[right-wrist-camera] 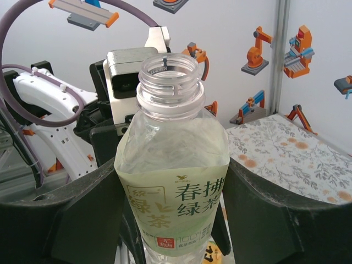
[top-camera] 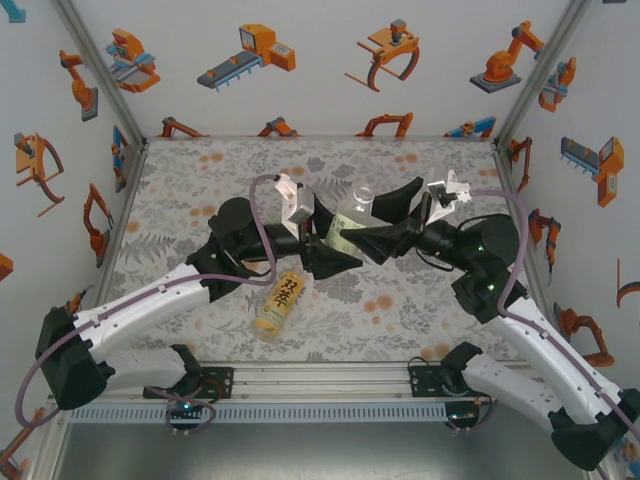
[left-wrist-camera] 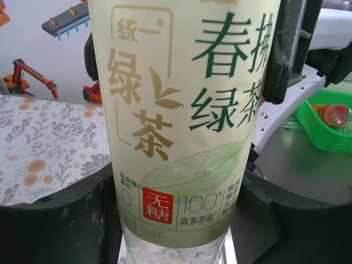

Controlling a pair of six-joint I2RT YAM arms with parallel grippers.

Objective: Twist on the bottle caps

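Holds clear bottle (right-wrist-camera: 171,165) upright in right gripper (right-wrist-camera: 173,220); pinches same label from opposite side with left gripper (left-wrist-camera: 176,225). Threaded neck points up, uncapped.

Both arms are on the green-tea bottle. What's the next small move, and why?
Probably open the right gripper to let go of the clear bottle: the left gripper's fingers are already clamped on the label. The right gripper holds the bottle, whose neck is uncapped.
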